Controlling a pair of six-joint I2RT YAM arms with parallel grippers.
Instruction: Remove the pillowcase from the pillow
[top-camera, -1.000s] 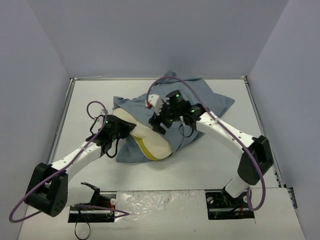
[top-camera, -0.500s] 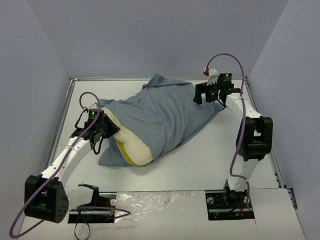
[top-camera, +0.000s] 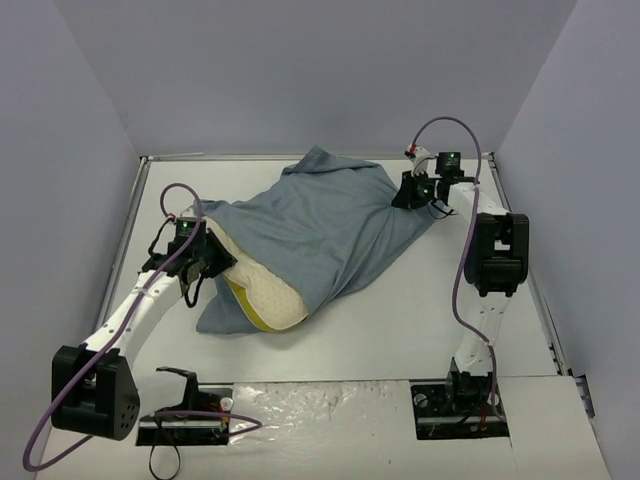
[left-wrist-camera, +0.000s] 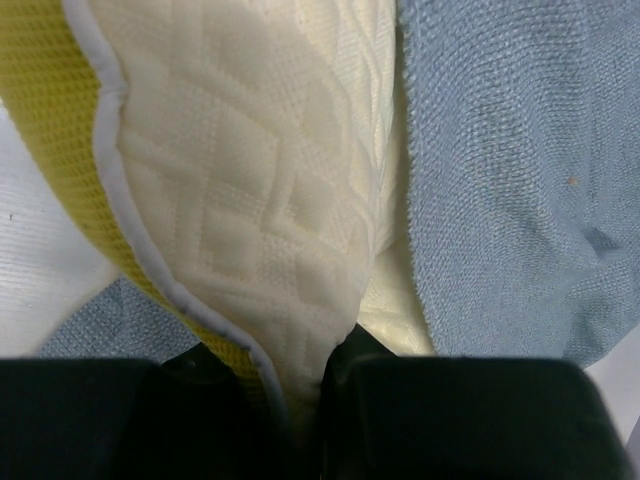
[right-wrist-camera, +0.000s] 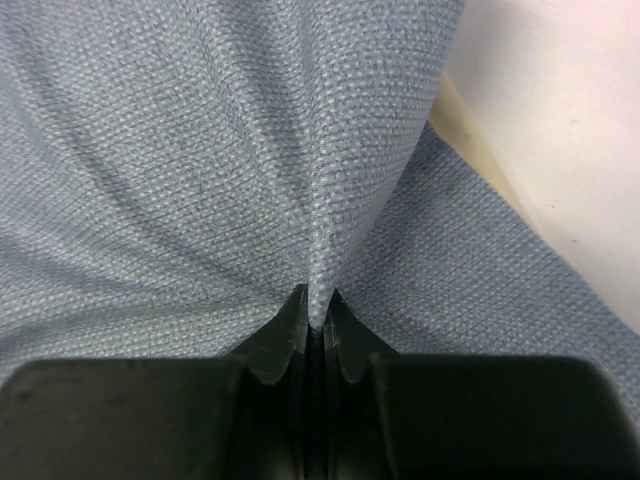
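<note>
Two claws, both clamped. L claw (left-wrist-camera: 305, 365) is nipped on the pillow (top-camera: 272, 296) edge, left-centre of desk (top-camera: 420, 320). R claw (right-wrist-camera: 318, 312) is pinched shut on a pillowcase (top-camera: 320, 225) fold, far right. Pillowcase is grey-blue side out, over pillow's far part; near cream end w/ yellow trim is bare.

From above, the pillowcase (top-camera: 320, 225) hides most of the pillow (top-camera: 272, 297); only its 7 o'clock end shows. In each wrist view the pinched fold vanishes between the jaws, and the left gripper (left-wrist-camera: 303, 395) and right gripper (right-wrist-camera: 318, 325) are cropped at 6 o'clock.
</note>
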